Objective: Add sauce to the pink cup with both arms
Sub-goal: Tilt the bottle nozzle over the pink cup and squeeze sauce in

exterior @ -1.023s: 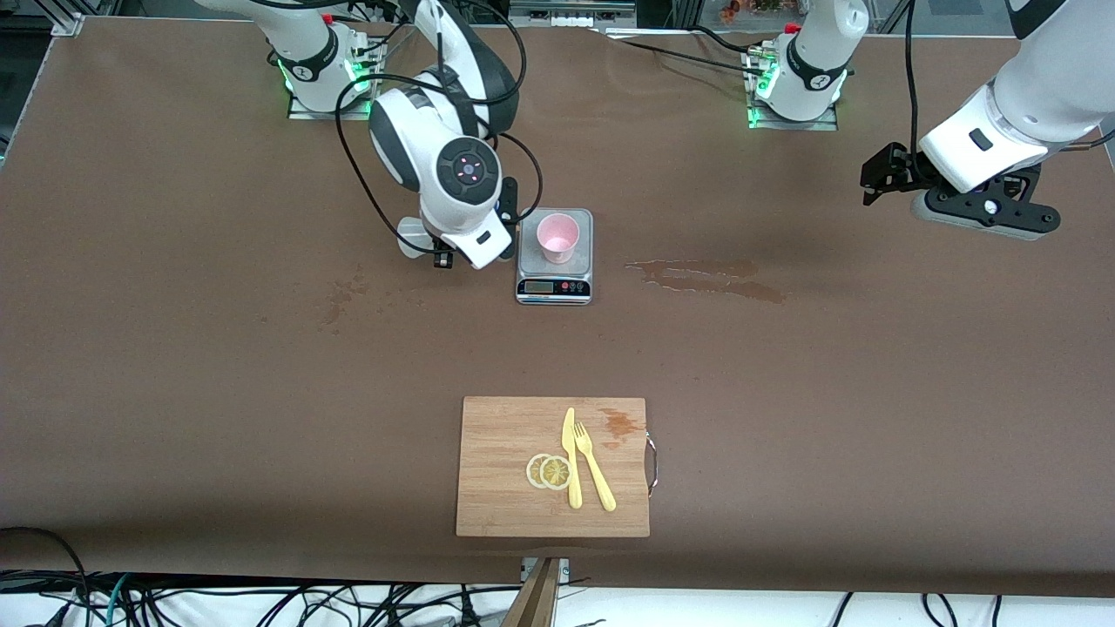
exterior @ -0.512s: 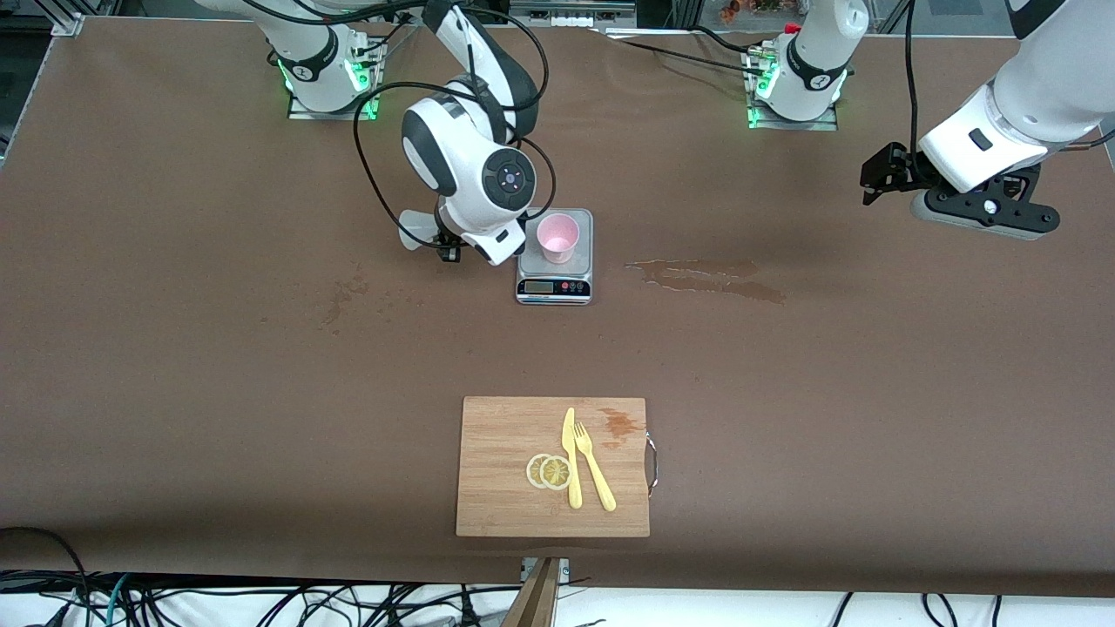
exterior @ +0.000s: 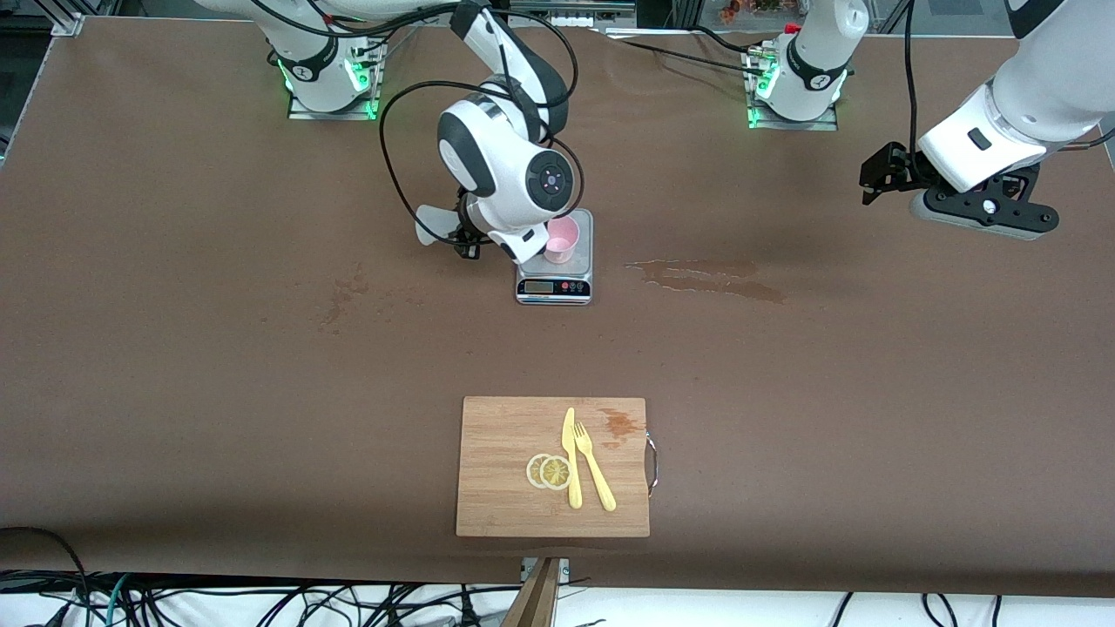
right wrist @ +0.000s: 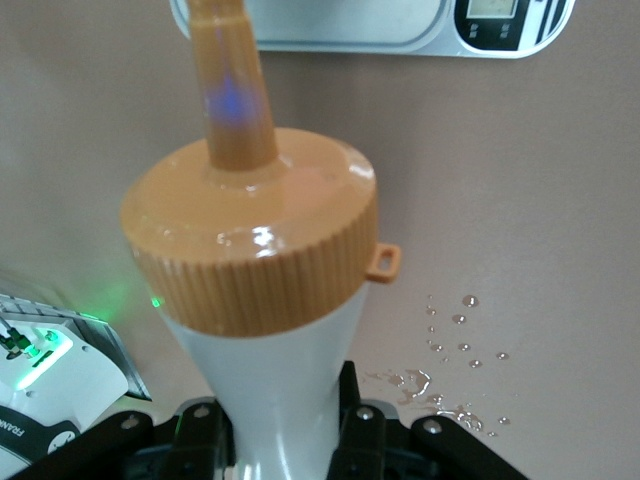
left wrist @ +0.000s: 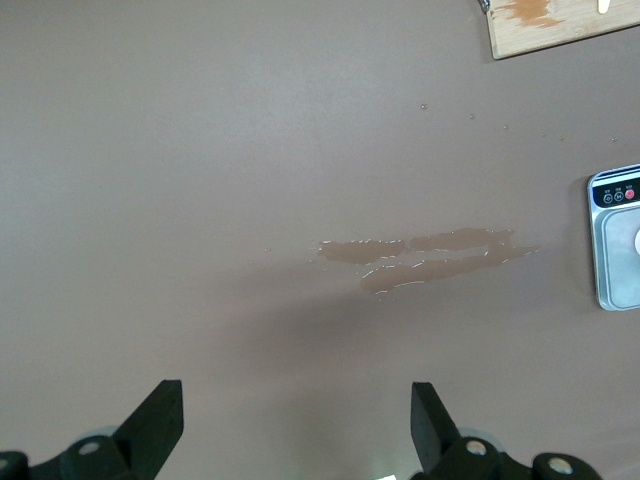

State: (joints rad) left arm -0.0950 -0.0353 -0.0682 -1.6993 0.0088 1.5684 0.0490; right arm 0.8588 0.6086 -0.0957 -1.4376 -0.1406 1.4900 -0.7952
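I have the right gripper (right wrist: 275,440) pinching the sauce (right wrist: 255,260) low on its whitish body, fingers (right wrist: 205,440) pressed against either side. The bottle is tipped over, its orange cap and nozzle pointing toward the scale (exterior: 555,261); in the front view the bottle's base (exterior: 433,224) sticks out from the wrist toward the right arm's end of the desk (exterior: 174,348). From the right wrist camera the nozzle tip reaches the edge of the scale's plate (right wrist: 330,25), and some clear droplets (right wrist: 450,350) sit on the desk just under the gripper.

The pink cup (exterior: 560,239) stands upright on the scale's plate, right beside the right wrist (the wrist housing covers part of its rim from the front camera, so I cannot tell whether the nozzle is over the cup's mouth).

The left gripper (left wrist: 295,420) waits with its fingers (left wrist: 150,425) spread wide and holding nothing, up in the air over bare desk at the left arm's end. Ahead of it on the desk lies a brownish wet stain (left wrist: 425,258), with the scale past that.

A wooden cutting board (exterior: 505,488) with two lemon slices (exterior: 549,471), a yellow knife (exterior: 571,457) and a yellow fork (exterior: 595,466) lies well apart from both grippers, at the desk edge closest to the front camera.
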